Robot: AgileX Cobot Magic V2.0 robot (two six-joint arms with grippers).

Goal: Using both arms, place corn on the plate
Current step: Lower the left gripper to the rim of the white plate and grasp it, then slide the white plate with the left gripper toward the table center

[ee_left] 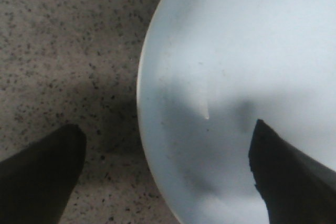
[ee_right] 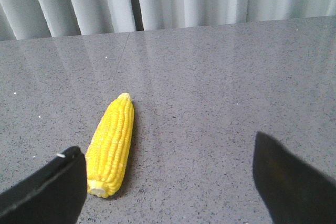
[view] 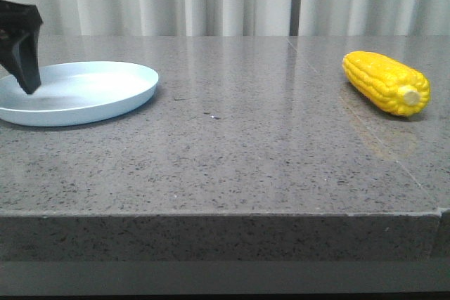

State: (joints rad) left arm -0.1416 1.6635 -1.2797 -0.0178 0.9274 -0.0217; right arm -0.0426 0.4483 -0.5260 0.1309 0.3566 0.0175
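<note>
Lying on speckled stone table (view: 246, 138): ridged corn (view: 385, 82), smooth plate (view: 77, 93); both end effectors spread, empty.

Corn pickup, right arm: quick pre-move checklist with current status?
1. Right gripper open: ok, fingers spread wide with nothing between them.
2. Corn unobstructed: ok, it lies alone on the table.
3. Gripper centred on the corn: not ok, the cob lies beside one finger in the wrist view.
4. Plate bare: ok, nothing lies in it.
5. Left gripper clear of the plate: not ok, open jaws straddle its rim.
</note>
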